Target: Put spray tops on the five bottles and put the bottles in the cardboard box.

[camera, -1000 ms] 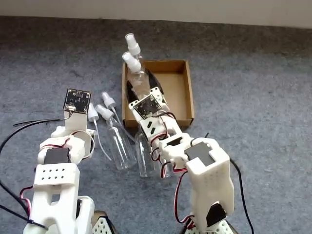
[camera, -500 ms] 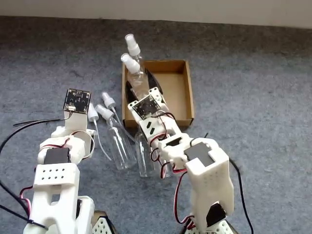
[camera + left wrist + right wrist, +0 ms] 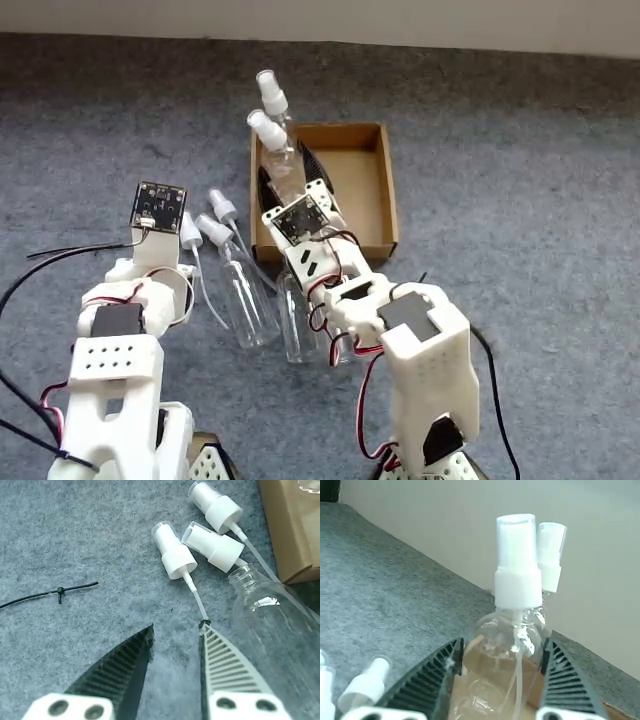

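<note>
The right gripper (image 3: 502,655) pinches a capped spray bottle (image 3: 516,630) between its fingers. It is holding still at the cardboard box's far left corner. The left gripper (image 3: 175,632) has its fingers spread, with loose spray tops (image 3: 175,555) just beyond their tips.

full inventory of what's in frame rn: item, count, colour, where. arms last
cardboard box: 1, brown, open, on the carpet ahead of the right arm.
held bottle: 1, clear plastic with white spray top, at the box's far left corner.
second capped bottle: 1, clear with white top, just behind the held one.
uncapped bottles: at least 2, clear, lying on the carpet between the arms, one partly under the right arm.
loose spray tops: 3, white, with dip tubes, on the carpet beside the box, on the left arm's side.
cable: 1, black, on the carpet by the left arm.
carpet: grey, under everything.
left gripper: open, over the carpet by the loose tops.
right gripper: closed on the held bottle.
</note>
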Tool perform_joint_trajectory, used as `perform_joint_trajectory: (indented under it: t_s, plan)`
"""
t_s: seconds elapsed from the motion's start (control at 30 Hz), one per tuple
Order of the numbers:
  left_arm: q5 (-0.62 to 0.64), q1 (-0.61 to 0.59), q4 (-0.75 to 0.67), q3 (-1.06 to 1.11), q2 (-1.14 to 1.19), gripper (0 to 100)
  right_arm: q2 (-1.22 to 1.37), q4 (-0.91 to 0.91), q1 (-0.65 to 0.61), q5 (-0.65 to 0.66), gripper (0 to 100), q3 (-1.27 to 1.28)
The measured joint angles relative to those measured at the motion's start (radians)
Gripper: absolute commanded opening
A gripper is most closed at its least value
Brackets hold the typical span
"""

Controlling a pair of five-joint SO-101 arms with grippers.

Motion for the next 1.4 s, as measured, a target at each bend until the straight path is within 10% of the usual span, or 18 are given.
perform_joint_trajectory:
  t_s: [1.4]
  plan:
    - [0.0,0.0,0.0,0.0,0.0,15,-0.097,0.137,-0.021,-0.071,27.0,0.058]
